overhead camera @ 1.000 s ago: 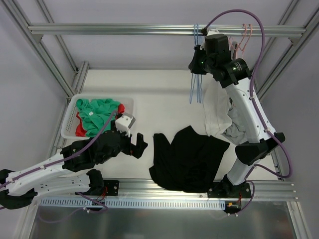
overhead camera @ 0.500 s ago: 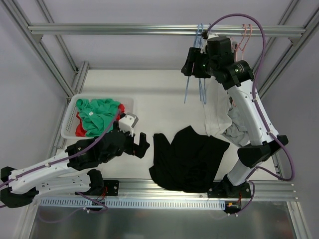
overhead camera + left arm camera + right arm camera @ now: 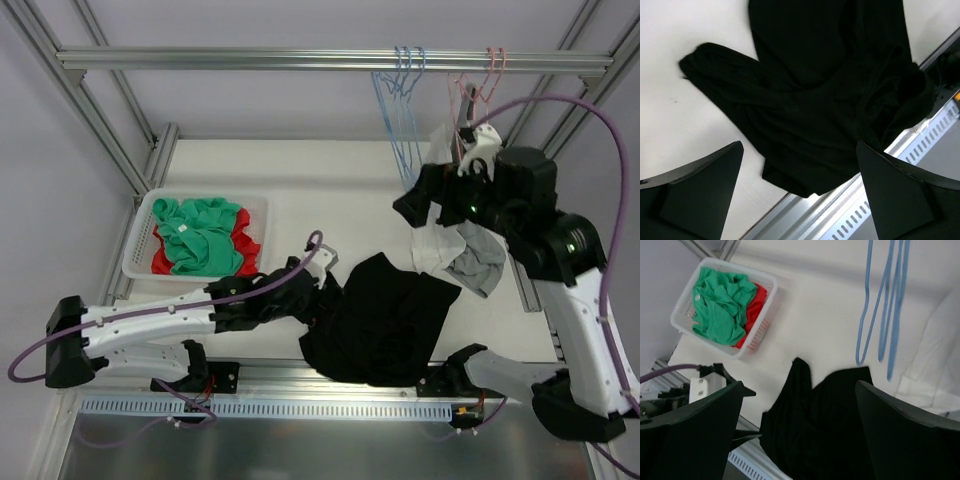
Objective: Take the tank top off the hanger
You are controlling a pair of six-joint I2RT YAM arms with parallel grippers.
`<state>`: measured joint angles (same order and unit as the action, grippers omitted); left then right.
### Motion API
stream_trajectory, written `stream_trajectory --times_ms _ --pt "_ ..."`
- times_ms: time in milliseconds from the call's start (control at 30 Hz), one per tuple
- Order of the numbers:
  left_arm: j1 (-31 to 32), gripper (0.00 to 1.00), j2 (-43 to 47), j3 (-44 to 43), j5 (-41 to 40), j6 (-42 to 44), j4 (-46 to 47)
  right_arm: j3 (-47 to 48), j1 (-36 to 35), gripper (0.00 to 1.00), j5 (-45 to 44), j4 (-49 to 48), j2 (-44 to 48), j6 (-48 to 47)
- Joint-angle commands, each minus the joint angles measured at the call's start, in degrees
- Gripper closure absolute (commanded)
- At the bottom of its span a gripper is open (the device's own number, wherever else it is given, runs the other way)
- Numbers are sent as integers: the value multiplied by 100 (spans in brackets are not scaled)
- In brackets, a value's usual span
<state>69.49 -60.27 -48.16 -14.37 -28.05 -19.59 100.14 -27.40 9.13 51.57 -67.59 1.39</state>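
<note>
**Black tank top (image 3: 375, 320) lies loose on the table, off any hanger**

Black and crumpled, it sits low in the centre of the top view, spread in soft folds with one strap end poking up towards the middle. Its lower hem runs onto the aluminium rail (image 3: 330, 375) at the table's near edge.

The left gripper (image 3: 799, 150) hangs over the garment's left side, fingers spread wide with nothing between them. The right gripper (image 3: 799, 387) is raised at the upper right, jaws also wide apart and holding nothing.

At the left, a white basket (image 3: 140, 225) holds a heap of green cloth (image 3: 195, 235) over red cloth (image 3: 243, 245).

Blue hangers (image 3: 400, 110) dangle bare from the top bar (image 3: 250, 60). A white and grey garment (image 3: 450, 250) hangs just right of them. Bare white table (image 3: 320, 190) shows between basket and hangers.
</note>
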Motion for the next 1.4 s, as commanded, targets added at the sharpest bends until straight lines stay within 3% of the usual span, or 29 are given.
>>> stream_trajectory --times_ms 0,133,200,533,700,833,867,900,1000,1133,1367 --pt "370 1 -607 -237 444 176 658 -772 -3 0 -401 345 1008 -429" --pt "748 1 -1948 -886 769 607 764 -1355 -2 1 -675 485 2449 -420" --pt "933 1 -2461 -1422 927 1167 747 -1462 -2 1 -526 520 2724 -429" --pt "1101 1 -4896 -2671 242 2181 703 -1506 -2 0 159 942 3305 -745" --pt "1031 1 -5915 -3190 189 2077 694 -1751 -2 1 388 881 3524 -807" --pt "935 2 -6198 -3209 574 1830 703 -1901 -2 1 546 802 3691 -824" --pt "908 30 -6190 -3165 689 1708 703 -1928 -2 1 573 750 3727 -824" --pt "882 50 -6164 -3112 777 1646 694 -1945 6 1 599 732 3762 -824" --pt "777 100 -5893 -2787 752 1356 703 -2024 -2 1 643 644 3894 -842" --pt "513 100 -4935 -2165 305 1022 633 -2156 -2 1 626 512 4017 -807" --pt "206 100 -2439 -1907 -1593 573 -140 -2384 -2 1 441 248 4175 -737"
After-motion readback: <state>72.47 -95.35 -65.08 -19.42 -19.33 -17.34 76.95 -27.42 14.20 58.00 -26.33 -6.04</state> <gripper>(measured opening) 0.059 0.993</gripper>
